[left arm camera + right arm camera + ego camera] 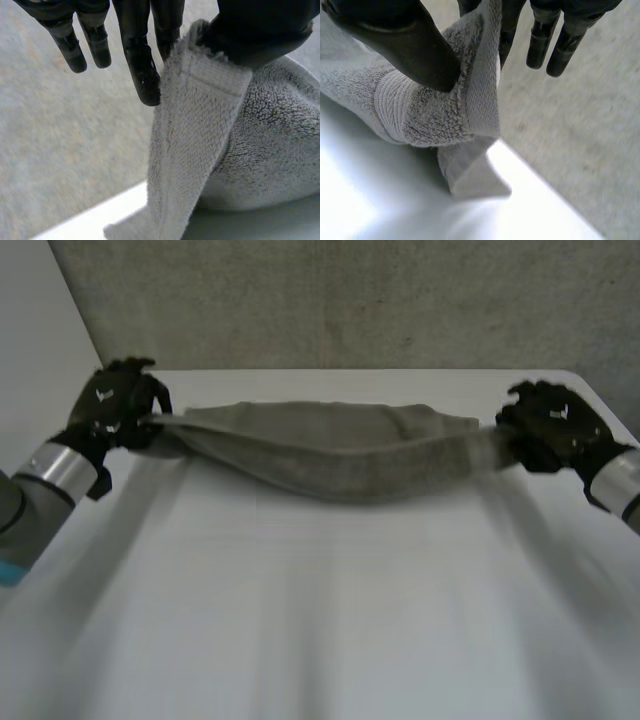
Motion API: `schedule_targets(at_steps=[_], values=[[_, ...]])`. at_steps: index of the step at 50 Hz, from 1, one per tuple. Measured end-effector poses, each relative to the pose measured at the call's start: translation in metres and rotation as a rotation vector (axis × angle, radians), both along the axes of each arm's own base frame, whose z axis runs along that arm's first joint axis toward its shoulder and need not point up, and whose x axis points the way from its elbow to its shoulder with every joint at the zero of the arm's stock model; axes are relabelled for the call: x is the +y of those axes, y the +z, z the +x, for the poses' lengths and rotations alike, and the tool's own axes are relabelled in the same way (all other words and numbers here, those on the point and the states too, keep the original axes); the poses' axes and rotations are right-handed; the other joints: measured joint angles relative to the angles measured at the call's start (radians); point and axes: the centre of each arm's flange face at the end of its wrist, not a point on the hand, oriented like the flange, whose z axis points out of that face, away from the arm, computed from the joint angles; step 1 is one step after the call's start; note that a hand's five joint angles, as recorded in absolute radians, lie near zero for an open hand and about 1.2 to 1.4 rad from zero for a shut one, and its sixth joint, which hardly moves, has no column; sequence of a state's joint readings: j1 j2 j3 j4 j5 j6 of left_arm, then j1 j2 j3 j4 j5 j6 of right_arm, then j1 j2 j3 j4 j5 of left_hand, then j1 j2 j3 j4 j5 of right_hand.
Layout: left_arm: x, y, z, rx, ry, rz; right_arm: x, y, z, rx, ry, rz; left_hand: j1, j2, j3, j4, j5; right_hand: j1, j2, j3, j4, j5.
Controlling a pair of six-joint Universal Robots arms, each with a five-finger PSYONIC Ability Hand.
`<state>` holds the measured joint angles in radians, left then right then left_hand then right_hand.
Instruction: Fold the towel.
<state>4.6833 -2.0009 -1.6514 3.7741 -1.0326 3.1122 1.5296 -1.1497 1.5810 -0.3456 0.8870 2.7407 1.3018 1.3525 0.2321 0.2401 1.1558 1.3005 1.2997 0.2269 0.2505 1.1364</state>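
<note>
Two towel point(330, 455) ends pinched: left robot hand point(118, 405), right robot hand point(548, 425) wide apart, middle sagging.

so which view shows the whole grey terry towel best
The head view: the grey terry towel stretches full length, sagging between the left hand and right hand. Each wrist view shows the towel end its own hand pinches, close up.
</note>
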Motion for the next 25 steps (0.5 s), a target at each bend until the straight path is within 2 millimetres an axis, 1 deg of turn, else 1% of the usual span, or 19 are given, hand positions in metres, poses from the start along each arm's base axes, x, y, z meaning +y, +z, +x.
schedule_targets(at_steps=[2, 5, 7, 10, 13, 18, 25], values=[[0.01, -0.007, 0.002, -0.027, -0.011, 0.021, 0.007, -0.009, -0.005, 0.028, -0.016, 0.025, 0.0, 0.0, 0.0, 0.0, 0.0, -0.028, -0.014, 0.0, 0.0, -0.045], [0.021, -0.012, 0.004, -0.06, -0.024, 0.037, 0.014, -0.015, -0.01, 0.047, -0.029, 0.052, 0.0, 0.0, 0.0, 0.0, 0.0, -0.068, -0.061, 0.0, 0.0, -0.078], [0.028, -0.014, 0.005, -0.082, -0.034, 0.046, 0.019, -0.02, -0.012, 0.055, -0.036, 0.075, 0.0, 0.0, 0.0, 0.0, 0.0, -0.17, -0.172, 0.0, 0.0, -0.183], [0.033, -0.016, 0.006, -0.098, -0.04, 0.054, 0.024, -0.025, -0.012, 0.059, -0.038, 0.101, 0.0, 0.0, 0.0, 0.0, 0.0, -0.214, -0.206, 0.0, 0.0, -0.222], [0.035, -0.018, 0.009, -0.105, -0.038, 0.059, 0.028, -0.03, -0.011, 0.064, -0.037, 0.121, 0.0, 0.0, 0.0, 0.0, 0.0, -0.24, -0.227, 0.0, 0.0, -0.252], [0.035, -0.019, 0.012, -0.104, -0.029, 0.066, 0.032, -0.038, -0.01, 0.087, -0.031, 0.137, 0.0, 0.0, 0.0, 0.0, 0.0, -0.365, -0.343, 0.0, 0.0, -0.377], [0.033, -0.018, 0.014, -0.098, -0.022, 0.069, 0.033, -0.044, -0.009, 0.115, -0.026, 0.134, 0.0, 0.0, 0.0, 0.0, 0.0, -0.389, -0.348, 0.0, 0.0, -0.405]])
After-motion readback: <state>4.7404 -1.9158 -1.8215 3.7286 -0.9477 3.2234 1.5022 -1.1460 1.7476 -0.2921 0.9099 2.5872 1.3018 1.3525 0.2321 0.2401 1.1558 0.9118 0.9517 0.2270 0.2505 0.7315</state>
